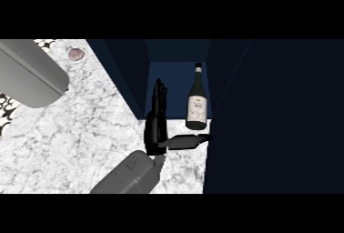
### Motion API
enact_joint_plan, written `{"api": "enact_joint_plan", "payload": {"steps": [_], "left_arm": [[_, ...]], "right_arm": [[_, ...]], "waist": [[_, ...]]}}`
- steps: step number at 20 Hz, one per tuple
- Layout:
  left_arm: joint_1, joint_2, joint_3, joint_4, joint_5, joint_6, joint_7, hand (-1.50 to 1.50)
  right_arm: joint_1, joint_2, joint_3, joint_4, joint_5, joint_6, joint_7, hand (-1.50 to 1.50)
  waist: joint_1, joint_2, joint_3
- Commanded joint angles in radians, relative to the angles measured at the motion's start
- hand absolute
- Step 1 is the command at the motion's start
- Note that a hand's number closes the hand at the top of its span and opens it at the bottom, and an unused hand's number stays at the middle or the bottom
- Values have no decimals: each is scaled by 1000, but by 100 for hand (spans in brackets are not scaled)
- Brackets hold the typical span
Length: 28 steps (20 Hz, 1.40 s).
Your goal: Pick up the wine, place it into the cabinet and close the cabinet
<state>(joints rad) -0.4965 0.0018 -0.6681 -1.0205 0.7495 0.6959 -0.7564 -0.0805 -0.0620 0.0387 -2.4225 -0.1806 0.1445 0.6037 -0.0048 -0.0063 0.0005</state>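
Observation:
The wine bottle (196,98), dark glass with a pale label, is only partly inside the dark blue cabinet (171,77), its base out past the front edge. My left hand (157,129) is just left of the bottle, fingers straight and pointing into the cabinet. Its thumb (188,141) sticks out to the right, under the bottle's base. The fingers do not curl round the bottle, and a narrow gap shows between them and the glass. A grey, round-ended object fills the upper left corner.
A wide dark cabinet panel (275,113) fills the right side, and a narrower one (121,68) flanks the opening on the left. The white marble counter (74,136) spreads at the left. A small pinkish object (76,53) lies far back on it.

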Motion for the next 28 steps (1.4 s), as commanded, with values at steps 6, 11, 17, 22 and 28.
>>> {"api": "enact_joint_plan", "payload": {"steps": [6,11,17,22,28], "left_arm": [[240,50,-119,-383,-116,168,77,-150],[352,100,-159,-525,-198,240,103,-150],[510,223,-205,-723,-232,156,90,-150],[597,353,-231,-883,-238,114,125,-150],[700,509,-153,-973,-178,-63,85,-150]], "right_arm": [[-2,-16,-44,-136,-71,-33,82,-150],[41,-26,-55,-125,-95,10,41,-150],[67,-14,-7,-108,-102,37,32,-150],[35,-25,7,-82,-158,57,91,150],[83,-47,27,-75,-128,136,35,150]], "waist": [[8,1,0],[5,3,0],[6,3,0],[10,2,-1],[10,3,-1]]}}
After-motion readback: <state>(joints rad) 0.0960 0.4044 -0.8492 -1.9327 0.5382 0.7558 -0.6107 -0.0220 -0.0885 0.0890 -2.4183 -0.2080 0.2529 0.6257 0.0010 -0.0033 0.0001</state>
